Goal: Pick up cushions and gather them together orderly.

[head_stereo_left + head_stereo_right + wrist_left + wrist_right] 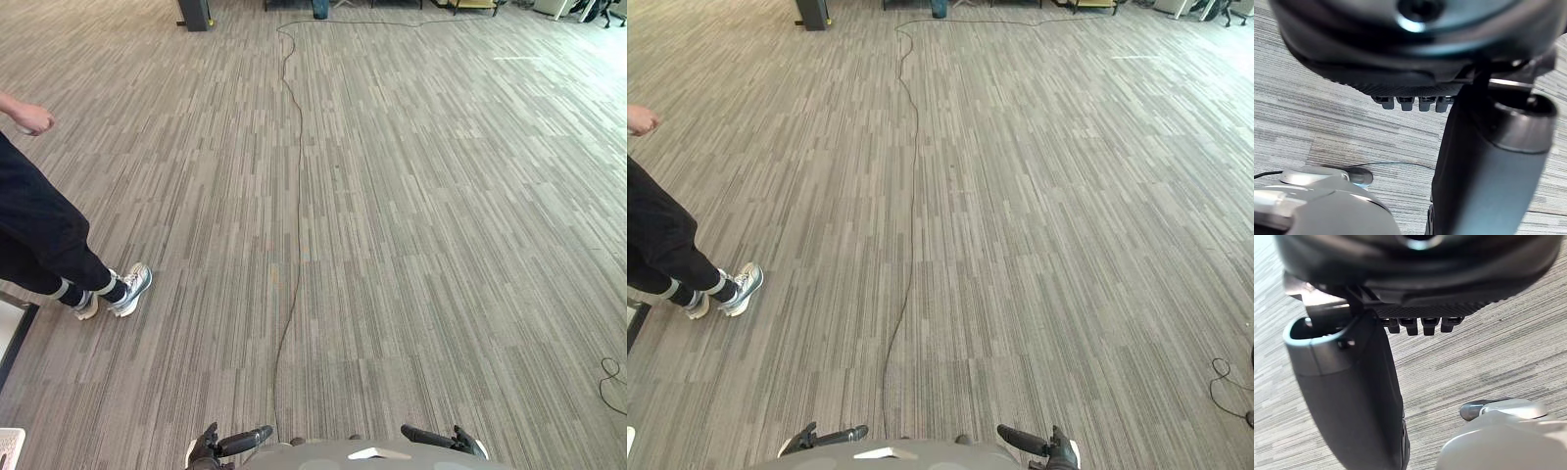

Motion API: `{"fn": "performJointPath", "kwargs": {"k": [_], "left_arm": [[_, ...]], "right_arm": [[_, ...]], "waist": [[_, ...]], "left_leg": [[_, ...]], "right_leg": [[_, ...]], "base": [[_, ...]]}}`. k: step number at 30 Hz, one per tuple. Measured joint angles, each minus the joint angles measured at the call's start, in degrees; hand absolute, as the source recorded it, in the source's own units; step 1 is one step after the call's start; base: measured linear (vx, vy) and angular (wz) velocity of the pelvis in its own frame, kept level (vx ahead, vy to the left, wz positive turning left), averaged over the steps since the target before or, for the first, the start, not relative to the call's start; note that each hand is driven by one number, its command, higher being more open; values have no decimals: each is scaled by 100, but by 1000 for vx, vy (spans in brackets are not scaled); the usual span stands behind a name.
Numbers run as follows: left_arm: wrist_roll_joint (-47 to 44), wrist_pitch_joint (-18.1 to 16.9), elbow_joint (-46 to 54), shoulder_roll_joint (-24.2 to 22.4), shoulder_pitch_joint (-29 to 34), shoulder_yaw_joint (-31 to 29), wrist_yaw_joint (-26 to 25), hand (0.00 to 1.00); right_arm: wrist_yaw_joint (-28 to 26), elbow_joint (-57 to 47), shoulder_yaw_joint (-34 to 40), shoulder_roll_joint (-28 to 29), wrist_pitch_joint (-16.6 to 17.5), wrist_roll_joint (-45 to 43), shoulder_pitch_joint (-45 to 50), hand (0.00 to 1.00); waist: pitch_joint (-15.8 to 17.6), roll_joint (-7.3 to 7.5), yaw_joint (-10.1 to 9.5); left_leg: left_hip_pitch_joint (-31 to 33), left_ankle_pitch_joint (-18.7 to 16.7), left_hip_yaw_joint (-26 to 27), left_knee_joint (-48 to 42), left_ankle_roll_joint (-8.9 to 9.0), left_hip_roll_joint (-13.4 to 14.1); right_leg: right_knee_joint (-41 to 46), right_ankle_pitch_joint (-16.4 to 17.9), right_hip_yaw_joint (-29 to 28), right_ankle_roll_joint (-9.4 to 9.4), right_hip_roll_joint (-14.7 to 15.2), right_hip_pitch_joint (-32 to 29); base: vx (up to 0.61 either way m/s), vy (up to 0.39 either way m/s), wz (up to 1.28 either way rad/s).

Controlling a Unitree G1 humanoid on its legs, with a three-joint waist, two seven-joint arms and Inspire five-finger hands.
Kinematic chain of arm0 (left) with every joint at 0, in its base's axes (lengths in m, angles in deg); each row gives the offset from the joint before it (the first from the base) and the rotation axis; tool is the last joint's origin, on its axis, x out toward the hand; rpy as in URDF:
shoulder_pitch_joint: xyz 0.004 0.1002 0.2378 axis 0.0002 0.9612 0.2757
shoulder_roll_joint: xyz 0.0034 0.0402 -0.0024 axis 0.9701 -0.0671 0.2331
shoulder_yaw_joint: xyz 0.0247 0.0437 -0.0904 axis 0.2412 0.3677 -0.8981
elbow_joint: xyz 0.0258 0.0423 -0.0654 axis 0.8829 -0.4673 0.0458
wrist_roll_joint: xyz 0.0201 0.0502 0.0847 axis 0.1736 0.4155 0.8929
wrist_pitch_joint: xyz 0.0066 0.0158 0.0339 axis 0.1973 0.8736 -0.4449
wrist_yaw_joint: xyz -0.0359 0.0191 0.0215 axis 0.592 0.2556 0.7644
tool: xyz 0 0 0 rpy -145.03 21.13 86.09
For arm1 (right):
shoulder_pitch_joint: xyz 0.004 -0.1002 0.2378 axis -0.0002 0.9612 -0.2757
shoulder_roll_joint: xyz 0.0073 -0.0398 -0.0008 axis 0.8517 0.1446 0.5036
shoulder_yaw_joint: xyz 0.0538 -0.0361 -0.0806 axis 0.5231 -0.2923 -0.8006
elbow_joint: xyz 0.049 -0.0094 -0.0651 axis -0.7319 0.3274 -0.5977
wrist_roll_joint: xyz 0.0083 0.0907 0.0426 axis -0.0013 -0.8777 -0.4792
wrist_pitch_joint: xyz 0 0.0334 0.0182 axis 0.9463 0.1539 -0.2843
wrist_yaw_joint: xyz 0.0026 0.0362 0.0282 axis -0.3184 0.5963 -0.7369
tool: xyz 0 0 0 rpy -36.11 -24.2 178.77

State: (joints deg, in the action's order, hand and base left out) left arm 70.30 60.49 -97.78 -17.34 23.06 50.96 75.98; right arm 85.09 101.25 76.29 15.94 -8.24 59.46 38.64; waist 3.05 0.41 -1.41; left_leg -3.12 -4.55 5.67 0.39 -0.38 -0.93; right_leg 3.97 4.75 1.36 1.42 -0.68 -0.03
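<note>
One person is standing at the left edge of the open floor, wearing black trousers and two grey-and-white sneakers, both resting on the carpet close together. One of the person's hands is showing above, loosely curled.

The robot's two hands are hanging low, well apart from the person. The left hand is holding nothing: its fingers are lying straight in a row, the thumb is standing out beside them, and carpet is showing past them. The right hand is holding nothing either, its fingers straight and its thumb spread away. Where the cushions are lying I cannot tell.

The floor is a carpet of narrow lighter and darker grey stripes, stretching flat to the far end of a large room. There, one dark stand base is sitting left of centre, with furniture legs lining the edge to its right. One short white strip is lying on the carpet at the far right. At the near left, one dark-framed panel is resting beside the person's feet. One white object is poking in at the corner; what it is I cannot tell.
</note>
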Motion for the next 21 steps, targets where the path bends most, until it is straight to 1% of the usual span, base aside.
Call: {"fn": "performJointPath", "kwargs": {"k": [3, 6, 9, 15, 21], "left_arm": [[-1, -31, 1, -75, -157, -175, 46, 100], [1, -58, 18, -73, -165, -185, 99, 100], [2, -60, 28, -79, -165, -187, 107, 100], [-5, -59, 20, -89, -143, -195, 105, 100], [-4, -60, 21, -71, -143, -197, 99, 100]], "right_arm": [[-4, 10, 19, 40, 3, 5, -147, 100], [-1, 7, 83, 157, 5, 9, -223, 100], [-28, 6, 140, 287, -7, 48, -297, 100], [-43, 5, 164, 319, -3, 126, -327, 100], [-37, 5, 164, 344, -7, 128, -331, 100]], "waist": [[65, -16, -2], [90, 4, -2], [127, 5, -3], [229, -3, -26], [249, 32, -61]], "left_leg": [[-16, 33, 6, 37, -23, -7], [-16, 49, 5, 42, -45, -18], [-32, 103, 6, 66, -26, -36], [-194, 351, -4, 409, -82, -43], [-193, 370, -18, 463, -77, -64]], "right_leg": [[-153, -108, -1, 22, 4, 77], [-173, -109, 0, 23, 12, 83], [-181, -109, 5, 23, 30, 98], [-177, -149, 49, 3, 25, 121], [-220, -162, 76, 8, 40, 124]], "base": [[-29, 6, -1], [-77, -14, -2], [-96, -28, 2], [-92, -21, 3], [-32, 0, 1]]}}
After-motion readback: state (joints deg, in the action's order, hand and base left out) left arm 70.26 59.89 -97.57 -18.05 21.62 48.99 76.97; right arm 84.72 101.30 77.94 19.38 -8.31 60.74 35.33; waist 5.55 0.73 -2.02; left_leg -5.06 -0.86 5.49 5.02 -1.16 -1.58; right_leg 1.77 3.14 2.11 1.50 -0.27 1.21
